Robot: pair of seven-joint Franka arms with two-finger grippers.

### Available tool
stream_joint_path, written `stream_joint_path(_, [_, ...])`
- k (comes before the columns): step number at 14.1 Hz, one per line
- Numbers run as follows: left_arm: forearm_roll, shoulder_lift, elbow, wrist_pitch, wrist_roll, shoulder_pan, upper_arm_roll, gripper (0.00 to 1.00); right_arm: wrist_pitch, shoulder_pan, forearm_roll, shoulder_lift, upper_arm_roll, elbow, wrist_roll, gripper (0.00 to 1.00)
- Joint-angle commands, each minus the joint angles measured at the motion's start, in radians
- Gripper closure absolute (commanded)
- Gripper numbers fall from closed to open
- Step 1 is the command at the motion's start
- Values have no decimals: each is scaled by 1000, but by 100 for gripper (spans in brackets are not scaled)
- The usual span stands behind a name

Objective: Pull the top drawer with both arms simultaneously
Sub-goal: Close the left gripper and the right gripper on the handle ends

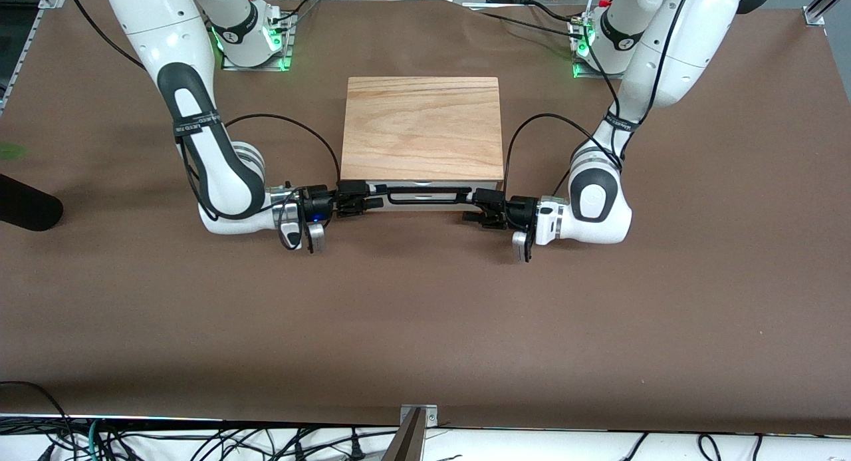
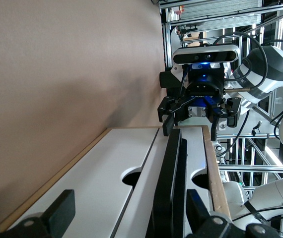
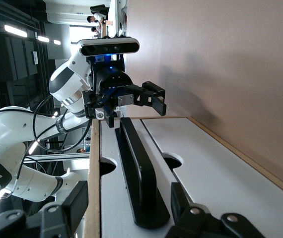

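Reaching in from both ends, the two grippers sit at the black bar handle (image 1: 425, 196) just above the middle of the front view. The right gripper (image 1: 373, 201) has its fingers set around the handle's end toward the right arm's end of the table, spread a little wider than the bar. The left gripper (image 1: 473, 204) straddles the other end the same way; whether either one actually presses the bar is hard to tell from here. In the left wrist view the handle (image 2: 174, 188) runs between that gripper's own finger (image 2: 57, 214) and its partner, with the right gripper (image 2: 174, 121) at its other end. The top drawer (image 1: 422, 195) shows only a narrow strip of white front under the wooden top (image 1: 422, 127) of the cabinet, in the upper middle of the brown table (image 1: 425, 328).
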Motion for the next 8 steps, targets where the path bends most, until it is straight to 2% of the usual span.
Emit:
stream_joint_path(1, [-34, -58, -57, 16, 38, 5, -3, 11, 13, 14, 26, -8, -2, -12, -20, 38])
stream_joint_path(3, [-34, -66, -57, 13, 38, 5, -7, 23, 21, 15, 27, -8, -2, -8, -20, 39])
stream_joint_path(4, [-34, -70, -55, 13, 38, 8, -19, 36, 28, 15, 32, -8, -2, -5, -20, 40])
stream_joint_path(7, [-34, -78, -55, 13, 38, 8, -26, 62, 33, 23, 93, 12, -2, 4, -23, 40])
stream_joint_path(8, [-34, -79, -55, 13, 38, 8, -29, 65, 33, 23, 105, 23, -2, 4, -34, 40])
